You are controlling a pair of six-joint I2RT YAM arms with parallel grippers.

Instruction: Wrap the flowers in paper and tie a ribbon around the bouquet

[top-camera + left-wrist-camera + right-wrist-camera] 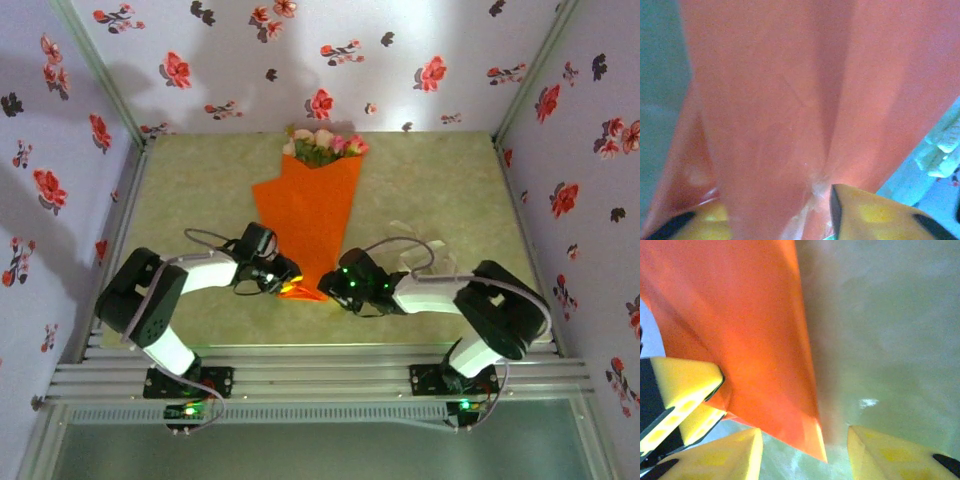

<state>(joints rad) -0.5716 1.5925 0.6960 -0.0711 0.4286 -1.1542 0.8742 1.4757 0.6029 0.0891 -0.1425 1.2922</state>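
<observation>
**Item:** bouquet (pixel 310 200), an orange paper cone lying flat on the tabletop (pixel 440 190). Blooms (pixel 320 145) point to the far wall; the tip lies between the arms.
**Left fingers** (pixel 870 215): parted, straddling the cone's narrow end. Cannot tell whether they grip or merely touch.
**Right fingers** (pixel 890 455): apart, empty, flanking the tip.
**Step, judged:** securing the wrap before tying. Pinch the overlapped layers low at the tip, never a single sheet.
**Setting:** tabletop mottled green; walls (pixel 430 70) pale with red flower prints.

The paper (pixel 308 215) is bright orange, the flowers (pixel 322 143) pink and cream among green leaves. The desk (pixel 440 190) is mottled pale green, the walls (pixel 450 40) are lilac with red flower prints, and the fingers (pixel 880 452) are yellow.
</observation>
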